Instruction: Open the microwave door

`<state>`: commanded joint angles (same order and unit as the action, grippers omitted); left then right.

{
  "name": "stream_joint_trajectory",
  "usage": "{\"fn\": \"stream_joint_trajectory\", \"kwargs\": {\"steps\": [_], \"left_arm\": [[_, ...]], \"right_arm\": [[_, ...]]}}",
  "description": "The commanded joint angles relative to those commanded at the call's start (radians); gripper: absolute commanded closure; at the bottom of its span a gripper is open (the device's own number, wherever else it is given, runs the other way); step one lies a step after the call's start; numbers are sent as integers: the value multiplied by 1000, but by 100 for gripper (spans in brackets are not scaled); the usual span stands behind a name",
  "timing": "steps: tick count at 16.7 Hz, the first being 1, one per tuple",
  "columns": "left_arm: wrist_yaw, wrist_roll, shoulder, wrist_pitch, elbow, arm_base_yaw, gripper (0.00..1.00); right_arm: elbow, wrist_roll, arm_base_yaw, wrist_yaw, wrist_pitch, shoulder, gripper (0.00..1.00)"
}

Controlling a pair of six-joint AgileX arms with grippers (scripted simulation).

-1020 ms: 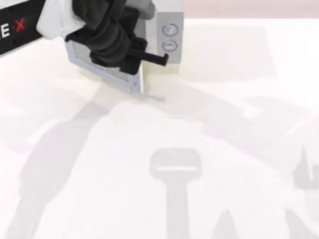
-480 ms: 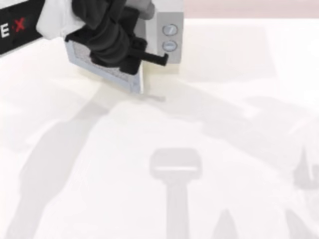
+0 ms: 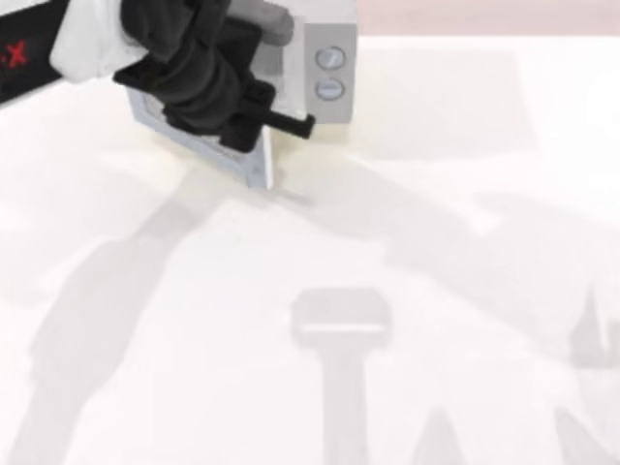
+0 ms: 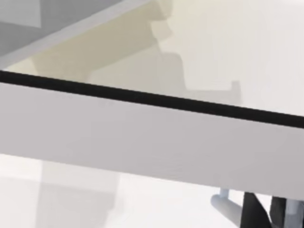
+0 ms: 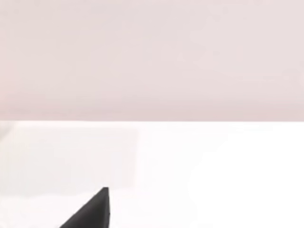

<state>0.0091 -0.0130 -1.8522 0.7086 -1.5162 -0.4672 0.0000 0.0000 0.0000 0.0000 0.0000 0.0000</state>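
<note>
1. Swinging outward is how the microwave door is found in the top view: it stands at an angle to the microwave in the upper left of the frame, its free edge pointing toward the frame's centre, the cavity partly exposed behind it.
2. The left gripper is seen over the door's outer face, one dark finger projecting toward the control strip with the two knobs. The wrist bulk hides the handle in the top view.
3. Claw state: whether the fingers are closed on the handle cannot be told. In the left wrist view the door crosses the middle of the frame as a pale slab with a dark edge line, and only a pale bar end, judged to be the handle, with dark finger parts beside it, shows at the lower right.
4. The right gripper is not visible in the top view; the right wrist view shows only the bare table, a pink backdrop and a dark wedge at the lower edge. That arm is judged parked.
5. Risks, judged:
   - The handle may slip from the fingers if the pull does not follow the door's arc about the hinge.
   - The microwave may be dragged or turned on the table if the pull goes straight rather than around.
   - The projecting finger lies near the control strip; contact there is possible if the wrist is rotated.
6. Progress, judged: door partly open; further swing is needed.
</note>
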Motion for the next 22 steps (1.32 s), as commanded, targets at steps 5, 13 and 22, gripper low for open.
{"fn": "stream_joint_trajectory", "kwargs": {"steps": [5,13,22], "left_arm": [[37,-68,38,-10,44,25,100],[37,-68,38,-10,44,25,100],[37,-68,38,-10,44,25,100]], "right_arm": [[0,0,0,0,0,0,0],[0,0,0,0,0,0,0],[0,0,0,0,0,0,0]]}}
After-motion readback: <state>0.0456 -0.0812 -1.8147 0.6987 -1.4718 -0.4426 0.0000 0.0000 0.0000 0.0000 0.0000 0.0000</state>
